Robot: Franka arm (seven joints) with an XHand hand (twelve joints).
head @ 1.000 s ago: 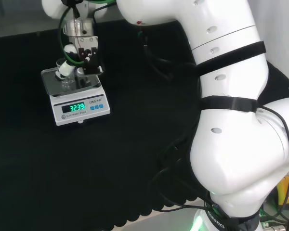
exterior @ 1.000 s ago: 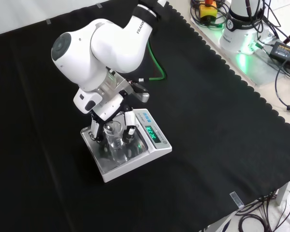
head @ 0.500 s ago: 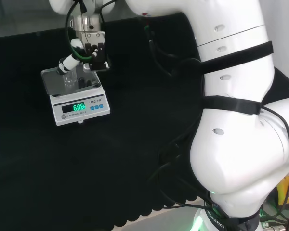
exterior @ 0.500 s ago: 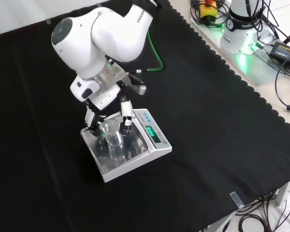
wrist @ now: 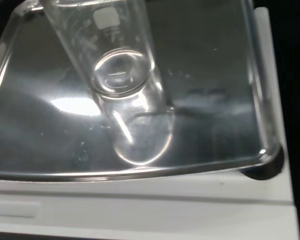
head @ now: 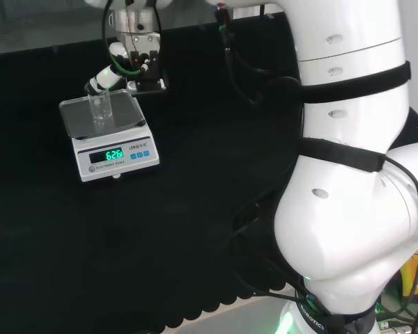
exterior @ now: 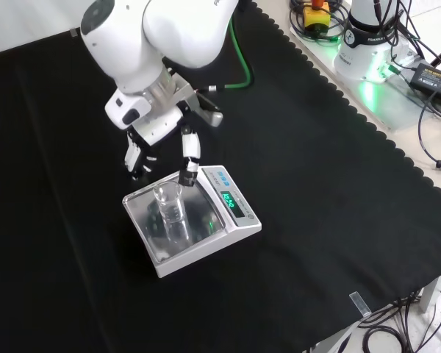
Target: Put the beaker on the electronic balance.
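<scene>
A: How do the fingers (exterior: 186,151) stand?

B: In the front view they are spread and nearly straight, pointing down, and nothing is between them. The hand (exterior: 156,140) holds nothing. It hangs above the far edge of the balance's pan, with a gap under the fingertips. In the head view the hand (head: 129,66) is above the pan's far right corner, and one white finger (head: 101,78) reaches toward the rim of the beaker; whether it touches the rim, the view does not show clearly.

A: And where is the beaker?

B: The beaker (exterior: 170,211) stands upright on the metal pan of the electronic balance (exterior: 235,228), about in the middle of the pan in the front view. It is clear glass. In the head view the beaker (head: 99,111) stands on the pan, above the green display. From the wrist view the beaker (wrist: 121,80) is seen from above, with its round bottom resting on the shiny pan (wrist: 215,110).

A: What is around the balance?

B: The balance sits on the black cloth (exterior: 316,147). In the front view the white arm link (exterior: 162,33) rises above the hand. In the head view the big white arm links (head: 348,174) stand at the right.
</scene>
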